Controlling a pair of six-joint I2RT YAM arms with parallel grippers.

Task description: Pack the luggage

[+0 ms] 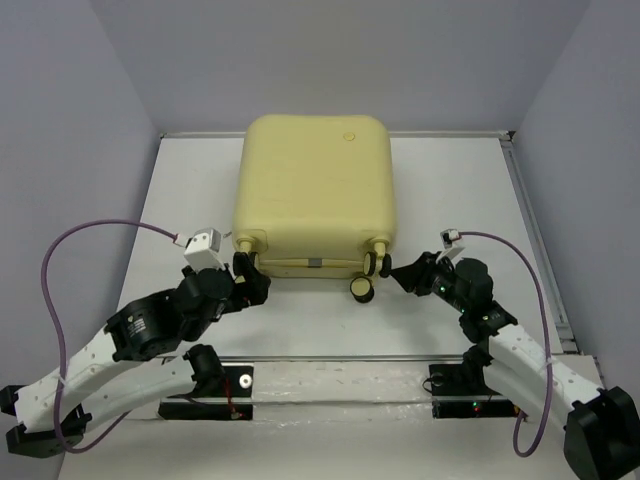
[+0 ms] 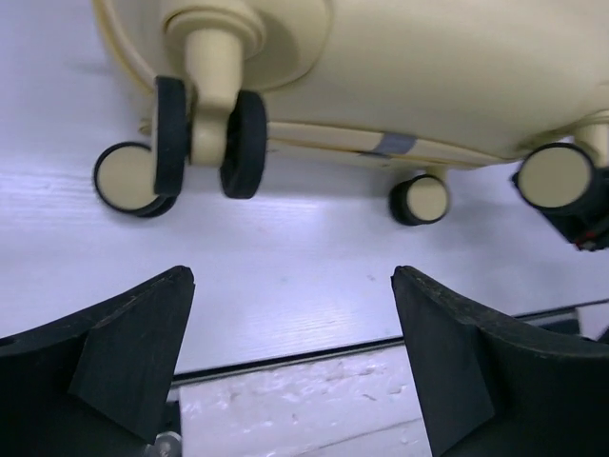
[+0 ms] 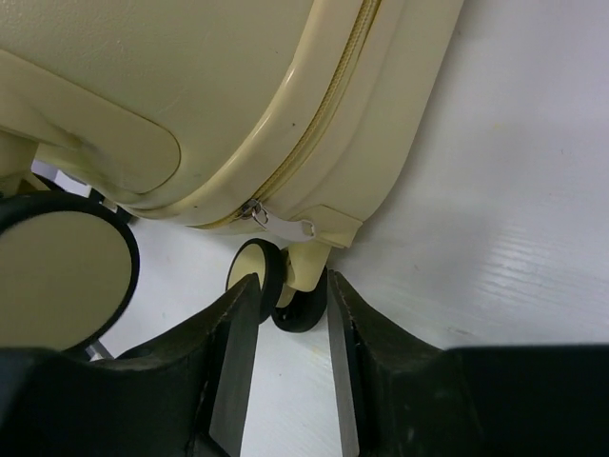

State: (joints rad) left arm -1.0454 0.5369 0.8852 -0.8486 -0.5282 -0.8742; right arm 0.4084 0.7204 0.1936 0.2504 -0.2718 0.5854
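The luggage (image 1: 315, 190) is a pale yellow hard-shell suitcase lying flat and closed at the back centre, its caster wheels toward me. My left gripper (image 1: 244, 272) sits just short of the left caster (image 2: 209, 124). In the left wrist view the left gripper (image 2: 293, 281) stands wide open with only bare table between its fingers. My right gripper (image 1: 393, 272) is at the right corner. In the right wrist view the right gripper (image 3: 291, 281) has its fingertips a little apart at a small caster (image 3: 303, 303), below the zipper pull (image 3: 255, 214).
Another caster (image 1: 360, 290) pokes out under the suitcase's near edge. A black seam (image 1: 330, 357) runs across the table by the arm bases. Purple cables (image 1: 60, 250) loop at both sides. Grey walls close in the table, and a metal rail (image 1: 535, 250) runs along the right.
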